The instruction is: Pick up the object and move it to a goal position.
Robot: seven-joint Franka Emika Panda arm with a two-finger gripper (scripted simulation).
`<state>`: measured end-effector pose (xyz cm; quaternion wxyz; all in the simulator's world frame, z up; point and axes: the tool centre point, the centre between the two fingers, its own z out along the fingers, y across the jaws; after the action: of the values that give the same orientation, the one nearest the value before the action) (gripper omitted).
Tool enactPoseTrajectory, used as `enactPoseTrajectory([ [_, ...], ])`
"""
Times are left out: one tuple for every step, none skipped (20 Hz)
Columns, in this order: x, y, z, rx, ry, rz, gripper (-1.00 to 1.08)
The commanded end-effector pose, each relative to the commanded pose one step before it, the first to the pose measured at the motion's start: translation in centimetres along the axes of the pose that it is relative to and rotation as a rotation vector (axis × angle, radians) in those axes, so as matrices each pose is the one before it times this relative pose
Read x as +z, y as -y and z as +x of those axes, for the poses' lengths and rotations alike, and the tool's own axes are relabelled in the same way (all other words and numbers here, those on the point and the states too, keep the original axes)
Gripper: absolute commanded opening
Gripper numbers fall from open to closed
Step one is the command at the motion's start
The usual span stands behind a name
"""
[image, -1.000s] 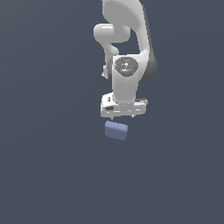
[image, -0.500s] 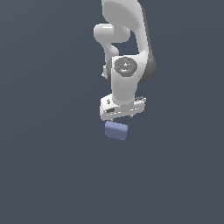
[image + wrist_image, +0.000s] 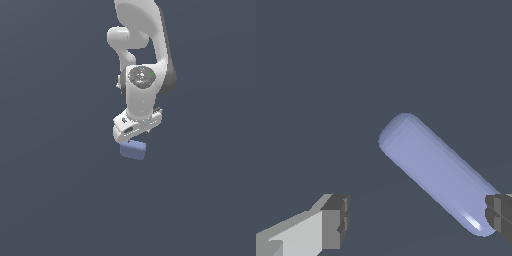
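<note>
- The arm (image 3: pixel 145 75) hangs down from the top of the exterior view, white with a round grey joint cap, against a plain dark slate background.
- The end effector (image 3: pixel 133 136) points downward at the arm's lower end, its white body slightly tilted.
- The block (image 3: pixel 133 150), periwinkle blue with rounded edges, sits directly under the end effector in the exterior view, so close that the two appear to meet; whether they actually touch cannot be told from that view.
- In the wrist view the end effector (image 3: pixel 418 220) stands open, its two fingers set wide apart.
- One finger (image 3: pixel 326 225) shows as a white bar ending in a dark grey pad; the other (image 3: pixel 500 216) shows only as a dark pad at the frame's edge.
- The block (image 3: pixel 436 172) appears there as a long rounded bar lying at a diagonal across the gap between the fingers.
- One end of the block lies right by the dark pad at the frame's edge, with a small bright highlight there; the other end lies well away from the white finger.
- Neither pad is seen pressing the block's sides, so it is not gripped.
- The counter (image 3: pixel 331 75) under the block is a uniform dark blue-grey, with no markings visible.
</note>
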<state>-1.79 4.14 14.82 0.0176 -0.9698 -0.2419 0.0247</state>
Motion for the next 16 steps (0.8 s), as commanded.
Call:
enactPoseTrajectory([
  [0.02,-0.216,0.064,-0.06895,-0.00268,-0.0042,1.0],
  [0.008,-0.086,0.019,-0.02691,-0.00099,-0.00167,1.0],
  [0.008,-0.087,0.017,-0.02691,-0.00096,-0.00169,1.0],
  [0.007,-0.087,0.014,-0.02691,-0.00093,-0.00171,1.0],
  [0.007,-0.088,0.012,-0.0269,-0.00089,-0.00173,1.0],
  [0.007,-0.087,0.01,-0.02691,-0.00086,-0.00174,1.0],
  [0.007,-0.088,0.007,-0.0269,-0.00083,-0.00176,1.0],
  [0.007,-0.088,0.005,-0.0269,-0.00079,-0.00178,1.0],
  [0.006,-0.088,0.003,-0.0269,-0.00076,-0.0018,1.0],
  [0.006,-0.088,0.0,-0.0269,-0.00073,-0.00182,1.0],
  [0.006,-0.088,-0.002,-0.0269,-0.00069,-0.00183,1.0],
  [0.006,-0.087,-0.004,-0.0269,-0.00066,-0.00185,1.0],
  [0.006,-0.087,-0.006,-0.02689,-0.00062,-0.00186,1.0],
  [0.005,-0.087,-0.009,-0.02689,-0.00058,-0.00188,1.0],
  [0.005,-0.087,-0.011,-0.02689,-0.00055,-0.00189,1.0],
  [0.005,-0.086,-0.013,-0.02689,-0.00051,-0.00191,1.0],
])
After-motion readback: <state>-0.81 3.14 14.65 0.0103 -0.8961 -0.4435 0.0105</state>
